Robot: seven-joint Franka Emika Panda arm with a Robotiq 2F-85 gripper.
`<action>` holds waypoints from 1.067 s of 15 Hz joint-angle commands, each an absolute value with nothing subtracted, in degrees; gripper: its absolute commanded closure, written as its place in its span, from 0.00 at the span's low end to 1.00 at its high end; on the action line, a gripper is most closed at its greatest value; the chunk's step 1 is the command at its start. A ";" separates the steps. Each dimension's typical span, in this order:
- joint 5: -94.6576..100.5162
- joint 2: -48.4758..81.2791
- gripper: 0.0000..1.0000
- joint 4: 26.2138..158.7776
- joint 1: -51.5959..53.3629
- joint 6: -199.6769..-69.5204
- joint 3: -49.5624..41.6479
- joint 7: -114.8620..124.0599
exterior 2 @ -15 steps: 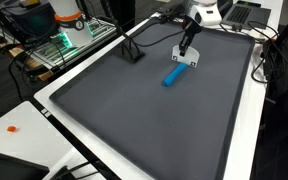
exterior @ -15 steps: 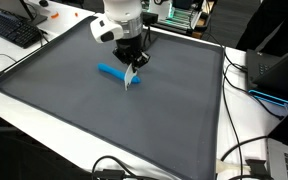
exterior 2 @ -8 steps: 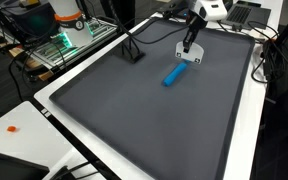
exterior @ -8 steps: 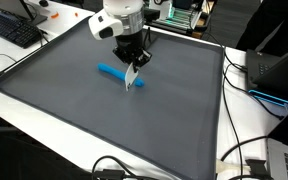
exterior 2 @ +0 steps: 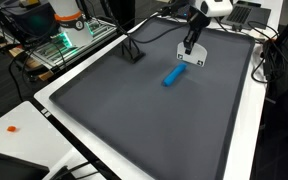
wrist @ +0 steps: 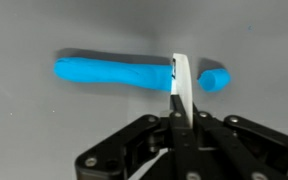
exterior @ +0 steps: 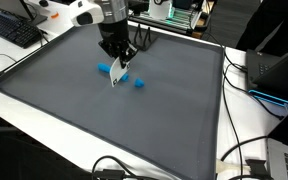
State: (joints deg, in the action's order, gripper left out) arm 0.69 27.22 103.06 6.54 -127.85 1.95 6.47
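Pinching a thin white blade (wrist: 181,85) in the gripper (wrist: 179,118), holding it raised above the long blue roll (wrist: 114,72) and 1 small cut piece (wrist: 214,80) on the grey worktop (exterior: 174,125). Risking, through any slanted pull, smearing the soft roll or twisting the blade loose.

- dark grey mat (exterior: 174,120) covering most of the white table (exterior 2: 24,120)
- long blue roll (wrist: 112,72) lying flat on the mat
- little blue chunk (wrist: 214,80) just off its end
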 commanded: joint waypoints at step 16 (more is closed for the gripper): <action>3.17 29.60 0.99 104.03 6.07 -126.15 0.64 6.38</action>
State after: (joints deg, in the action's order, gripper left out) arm 1.62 28.52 103.64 6.02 -126.33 1.05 6.47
